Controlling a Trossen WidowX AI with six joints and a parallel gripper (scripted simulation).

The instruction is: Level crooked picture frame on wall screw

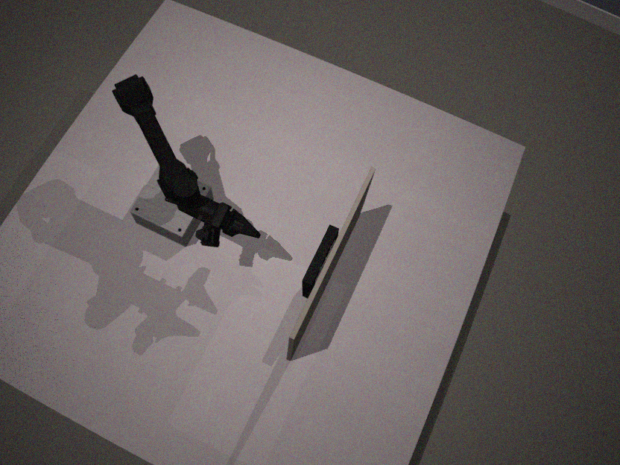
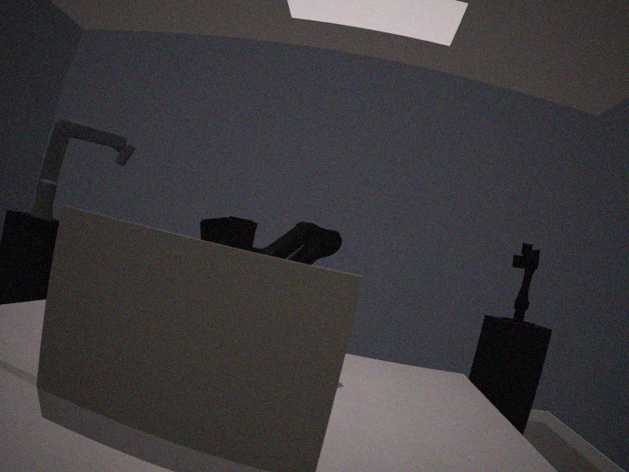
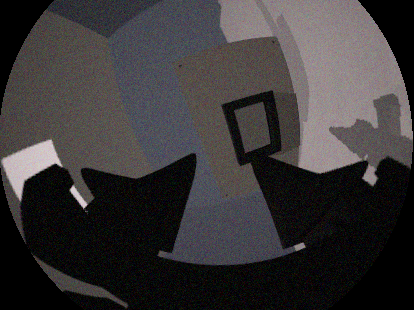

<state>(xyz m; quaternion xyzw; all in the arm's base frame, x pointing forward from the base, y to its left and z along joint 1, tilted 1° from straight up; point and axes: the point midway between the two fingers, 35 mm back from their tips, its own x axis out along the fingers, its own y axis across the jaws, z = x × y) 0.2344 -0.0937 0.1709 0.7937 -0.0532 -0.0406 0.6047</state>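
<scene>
The black picture frame (image 1: pixel 320 255) (image 3: pixel 234 133) hangs against the upright tan board (image 1: pixel 356 203) (image 2: pixel 199 336) (image 3: pixel 210 78). In the wrist view, which is rolled so that up points left, its edges look about parallel to the board's edges. A small tilt cannot be judged. The screw and notched strip are hidden. My gripper (image 1: pixel 258 236) (image 3: pixel 223 157) is open and empty. It points toward the frame but stands well back from it, with a clear gap in the top view. In the exterior view the board hides the gripper and frame.
My arm's base (image 1: pixel 162 214) stands on the pale table top (image 1: pixel 439 175), behind the gripper. The arm's upper parts (image 2: pixel 309 238) show over the board. In the background another arm (image 2: pixel 49 162) stands at the left and one (image 2: pixel 522 288) at the right, on a black pedestal (image 2: pixel 509 367).
</scene>
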